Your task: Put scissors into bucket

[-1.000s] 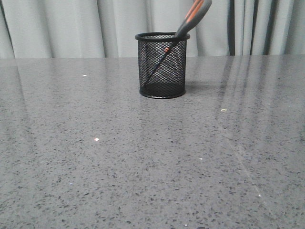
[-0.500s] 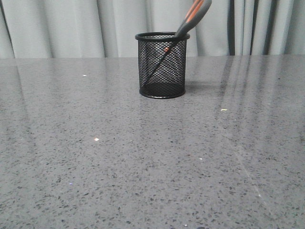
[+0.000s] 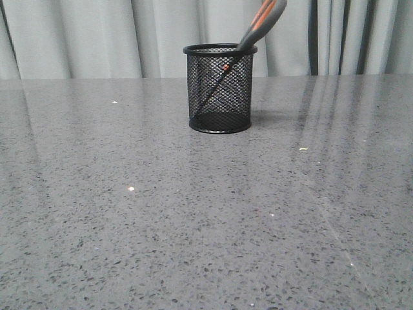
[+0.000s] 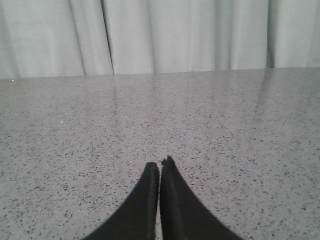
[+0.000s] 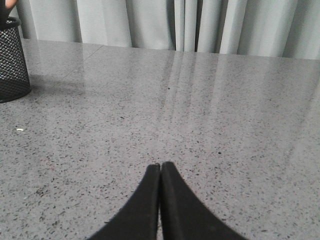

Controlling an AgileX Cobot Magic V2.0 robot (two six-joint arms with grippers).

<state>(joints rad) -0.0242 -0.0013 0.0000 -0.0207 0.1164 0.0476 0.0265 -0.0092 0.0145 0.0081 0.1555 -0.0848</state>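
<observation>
1. Left gripper (image 4: 160, 167): jaws pressed together, tips meeting, nothing held. It hangs low over bare speckled grey tabletop (image 4: 225, 125).
2. Right gripper (image 5: 160, 167): jaws likewise closed tip to tip and empty, over the same stone-patterned surface.
3. A small pale fleck (image 5: 20, 130) lies on the table ahead of the right jaws and off to one side, short of the cup.
4. Black wire-mesh pen cup (image 3: 219, 88): upright, well ahead of the right jaws and well apart from them; only its edge shows in the right wrist view (image 5: 12, 62).
5. Scissors (image 3: 261, 22): inside the cup, blades down, tilted; grey-and-orange handles lean over the rim.
6. Pale pleated curtain (image 3: 97, 39) behind the table, beyond both jaws.
</observation>
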